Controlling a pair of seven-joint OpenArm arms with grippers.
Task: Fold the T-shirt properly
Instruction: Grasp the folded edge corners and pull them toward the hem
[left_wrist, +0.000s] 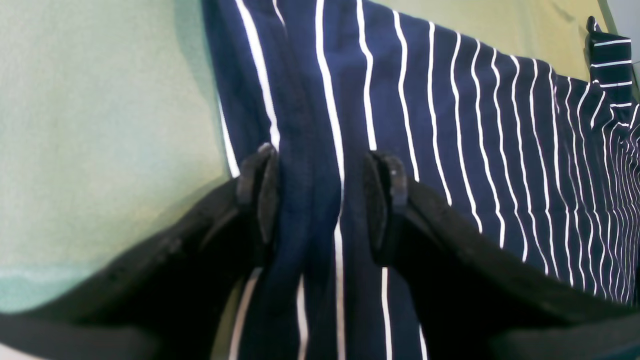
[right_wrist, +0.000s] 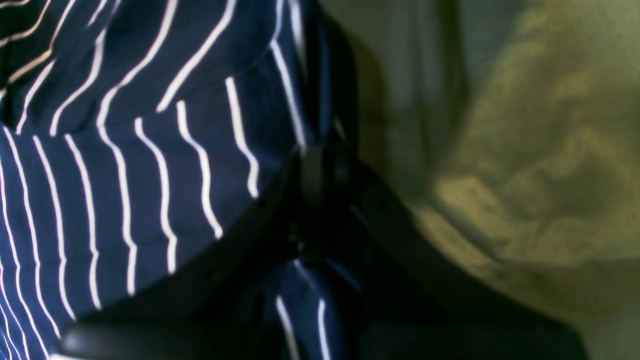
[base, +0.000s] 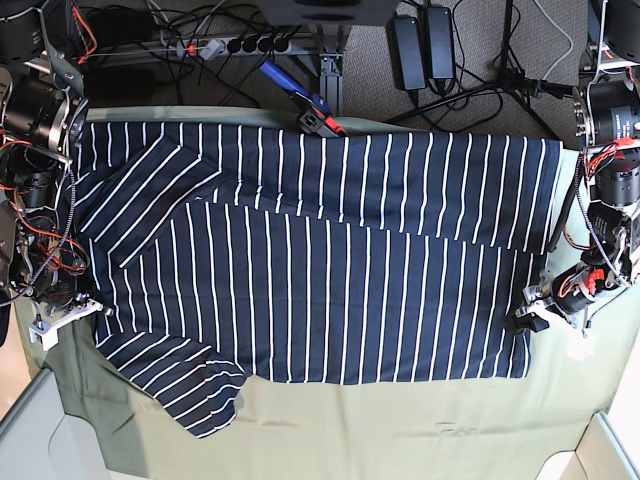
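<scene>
The T-shirt (base: 320, 260), navy with thin white stripes, lies spread across the table, its far part folded over the body. One sleeve sticks out at the front left. My left gripper (base: 530, 320) sits at the shirt's right edge. In the left wrist view its fingers (left_wrist: 257, 185) stand apart, with a ridge of the T-shirt (left_wrist: 450, 125) running between them. My right gripper (base: 80, 300) is at the shirt's left edge. Seen from the right wrist, that gripper (right_wrist: 322, 170) is shut, pinching the T-shirt (right_wrist: 125, 175) fabric.
A pale green cloth (base: 400, 420) covers the table under the shirt. Cables, a power strip (base: 230, 45) and a red-and-blue tool (base: 305, 105) lie past the far edge. Grey raised edges sit at the front corners (base: 30, 430).
</scene>
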